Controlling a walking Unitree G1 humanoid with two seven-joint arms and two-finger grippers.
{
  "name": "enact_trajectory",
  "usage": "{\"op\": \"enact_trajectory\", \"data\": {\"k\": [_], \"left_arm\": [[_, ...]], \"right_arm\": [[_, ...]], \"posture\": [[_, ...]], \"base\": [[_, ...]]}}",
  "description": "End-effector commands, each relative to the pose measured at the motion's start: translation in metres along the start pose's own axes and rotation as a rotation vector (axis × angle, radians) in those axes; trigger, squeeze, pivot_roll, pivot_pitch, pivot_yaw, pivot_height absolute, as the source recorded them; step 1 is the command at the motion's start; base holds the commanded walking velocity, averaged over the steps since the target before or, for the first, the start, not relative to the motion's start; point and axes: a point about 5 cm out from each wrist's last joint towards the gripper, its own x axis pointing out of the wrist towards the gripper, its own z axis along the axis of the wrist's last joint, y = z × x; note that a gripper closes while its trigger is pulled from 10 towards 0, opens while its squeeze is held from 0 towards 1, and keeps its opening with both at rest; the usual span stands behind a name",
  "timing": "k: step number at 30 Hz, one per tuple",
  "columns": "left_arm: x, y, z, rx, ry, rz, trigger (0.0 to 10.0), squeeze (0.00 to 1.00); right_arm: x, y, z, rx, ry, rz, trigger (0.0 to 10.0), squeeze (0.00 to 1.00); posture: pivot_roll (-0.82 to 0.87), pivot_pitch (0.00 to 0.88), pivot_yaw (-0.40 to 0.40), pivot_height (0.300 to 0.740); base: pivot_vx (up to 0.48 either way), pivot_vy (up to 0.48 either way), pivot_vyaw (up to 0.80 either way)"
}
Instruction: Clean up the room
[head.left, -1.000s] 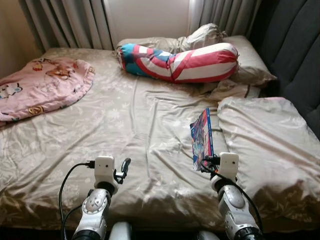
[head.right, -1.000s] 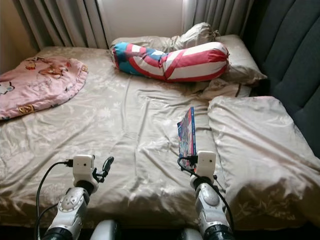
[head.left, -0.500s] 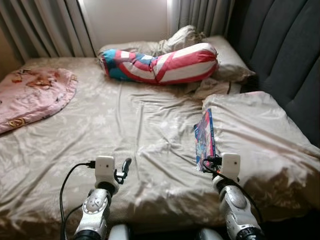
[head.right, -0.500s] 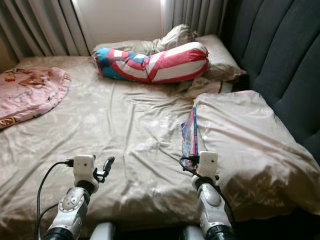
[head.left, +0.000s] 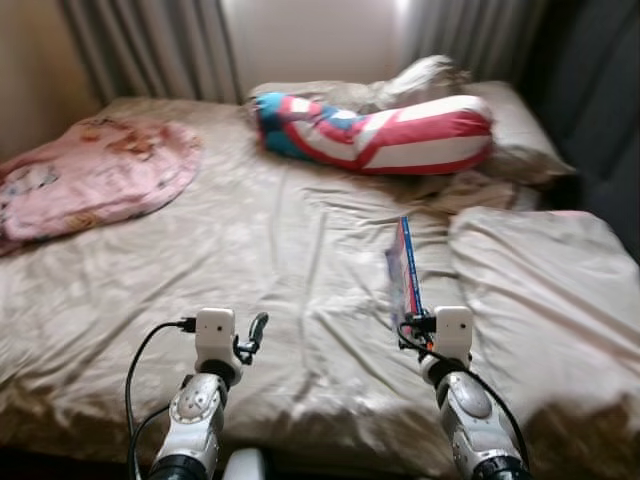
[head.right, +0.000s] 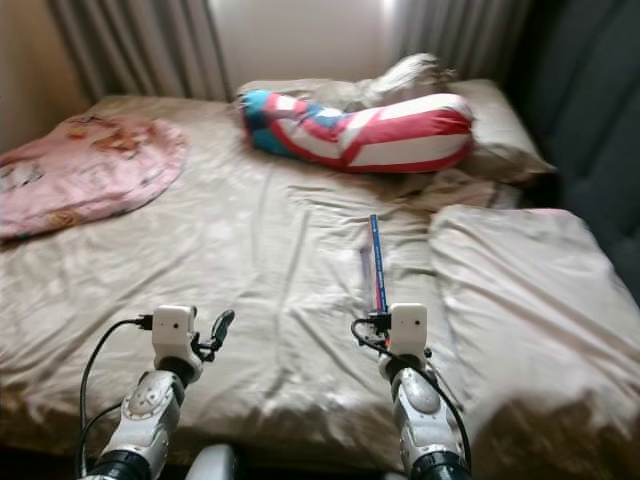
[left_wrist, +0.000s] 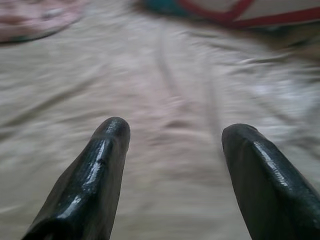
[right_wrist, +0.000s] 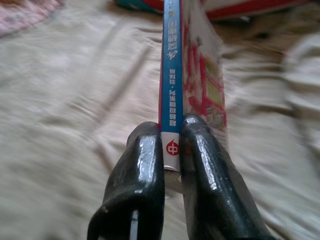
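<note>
Over the near edge of the bed (head.left: 200, 260), I have both arms raised in front of me. My right pincer (right_wrist: 171, 150) is clamped on the lower end of a thin book (right_wrist: 172, 75), its two black fingers (right_wrist: 145, 170) pressed against either side of the blue spine. The book stands on edge above the beige sheet, pointing away from me toward the far side of the bed, just beside the large beige pillow (head.left: 540, 290) on my right; from the head cameras I see it nearly edge-on, a narrow blue and red strip (head.right: 376, 265).

My left pincer (left_wrist: 172, 165) hovers above bare sheet with its fingers spread wide and nothing between them; I see it in the left eye view at the end of the silver arm (head.left: 250, 335).

Farther up the bed, a long bolster (head.left: 375, 135) in red, white and teal stripes lies across the mattress, in front of more beige pillows (head.left: 510, 125). A pink quilt (head.left: 95, 175) with cartoon prints lies on the far left corner. Grey curtains (head.left: 150, 45) hang behind the bed, and a dark padded headboard (head.right: 590, 120) runs along its right side.
</note>
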Motion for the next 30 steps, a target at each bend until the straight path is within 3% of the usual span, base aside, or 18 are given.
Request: {"op": "enact_trajectory", "data": {"k": [1, 9, 15, 19, 30], "left_arm": [[0.003, -0.008, 0.002, -0.011, -0.006, -0.022, 10.0, 0.00], [0.003, -0.009, 0.002, -0.013, -0.010, -0.035, 10.0, 0.00], [0.002, -0.005, 0.007, -0.009, -0.035, -0.046, 10.0, 0.00], [0.002, -0.003, 0.013, 0.001, -0.063, -0.057, 10.0, 0.00], [-0.012, 0.007, 0.023, 0.047, -0.101, -0.082, 10.0, 0.00]], "right_arm": [[0.000, -0.005, 0.002, -0.007, -0.011, -0.003, 10.0, 0.00], [0.004, -0.012, 0.002, 0.060, 0.030, -0.047, 10.0, 0.00], [0.010, -0.029, 0.009, 0.177, 0.037, -0.147, 10.0, 0.00], [0.009, -0.037, -0.002, 0.316, 0.136, -0.190, 10.0, 0.00], [0.023, -0.022, 0.016, 0.336, 0.124, -0.031, 10.0, 0.00]], "posture": [[-0.06, 0.009, -0.026, 0.626], [-0.05, 0.024, -0.028, 0.626], [-0.03, 0.047, -0.022, 0.626], [0.00, 0.058, -0.013, 0.626], [0.06, 0.119, 0.028, 0.626]], "base": [[0.000, 0.000, 0.00], [0.000, 0.000, 0.00], [0.000, 0.000, 0.00], [0.000, 0.000, 0.00], [0.000, 0.000, 0.00]]}}
